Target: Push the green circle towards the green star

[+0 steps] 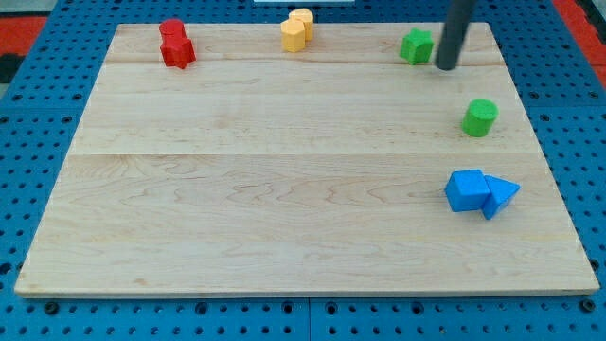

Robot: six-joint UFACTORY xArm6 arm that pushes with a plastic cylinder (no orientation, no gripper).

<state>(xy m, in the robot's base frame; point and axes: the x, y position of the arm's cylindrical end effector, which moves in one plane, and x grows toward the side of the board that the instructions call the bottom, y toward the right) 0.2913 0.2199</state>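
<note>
The green circle (479, 116) is a short green cylinder at the view's right, on the wooden board (284, 189). The green star (416, 45) sits near the view's top right. My tip (444, 66) is the lower end of the dark rod and stands just right of the green star, a small gap between them. It is above and to the left of the green circle, clearly apart from it.
Two red blocks (176, 44) sit together at the top left. Two yellow blocks (297, 29) sit together at the top middle. A blue cube (466, 189) and a blue triangle (500, 195) touch each other at the right, below the green circle.
</note>
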